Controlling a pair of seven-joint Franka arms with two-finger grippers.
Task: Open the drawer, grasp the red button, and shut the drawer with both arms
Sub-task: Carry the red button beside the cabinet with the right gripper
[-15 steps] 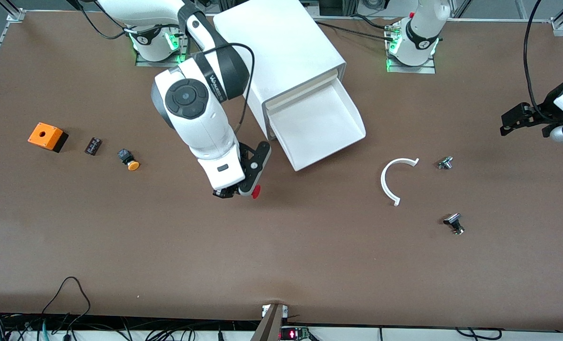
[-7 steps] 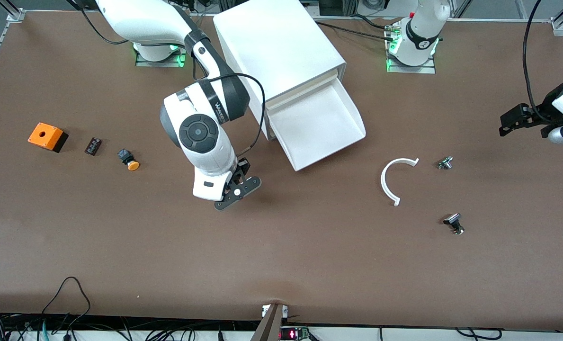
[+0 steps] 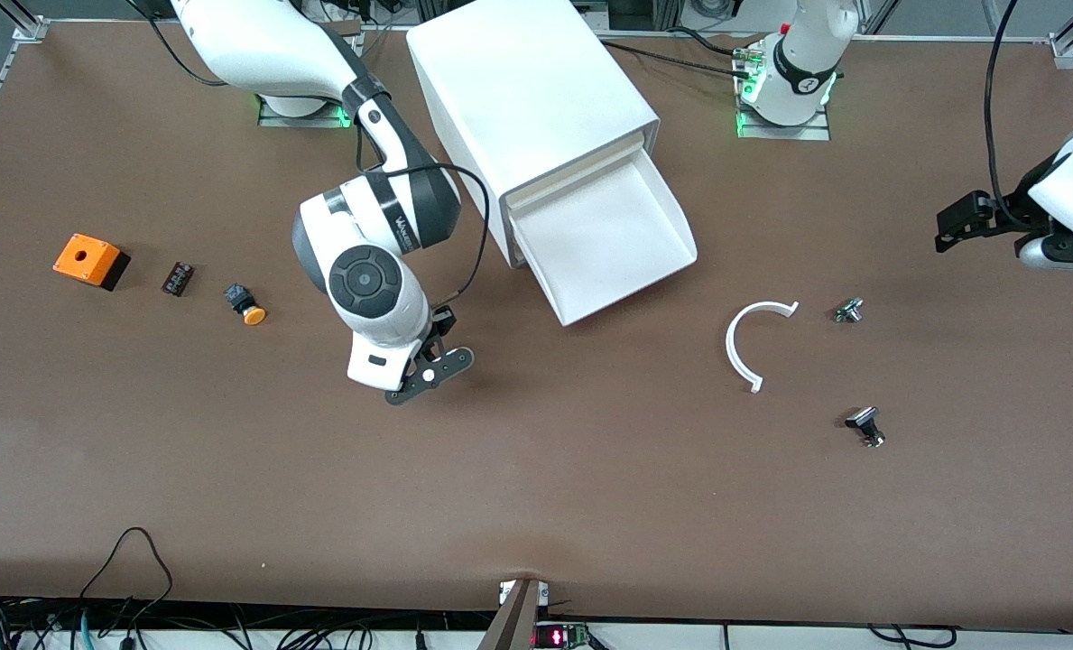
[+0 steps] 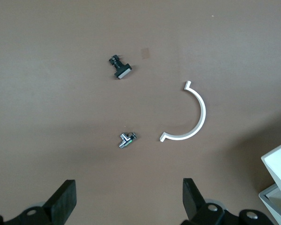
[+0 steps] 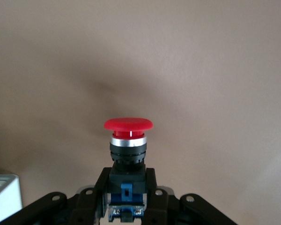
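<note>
The bottom drawer (image 3: pixel 610 242) stands pulled out of the white cabinet (image 3: pixel 527 86), and its tray looks bare. My right gripper (image 3: pixel 430 370) (image 5: pixel 127 182) hangs over the brown table between the drawer and the orange-capped button, shut on a red-capped button (image 5: pixel 128 140). The black-and-blue body is clamped between the fingers and the red cap points away from the wrist. In the front view the hand hides the button. My left gripper (image 3: pixel 956 226) (image 4: pixel 129 199) hovers open and holding nothing at the left arm's end of the table.
An orange box (image 3: pixel 90 260), a small black part (image 3: pixel 177 277) and an orange-capped button (image 3: pixel 245 305) lie toward the right arm's end. A white curved strip (image 3: pixel 751 341) (image 4: pixel 191 119) and two small metal parts (image 3: pixel 849 311) (image 3: pixel 866 426) lie toward the left arm's end.
My right arm has carried the button away from the drawer toward the right arm's end, and its wrist turned so the red cap no longer shows from the front. The left arm drifted slightly inward.
</note>
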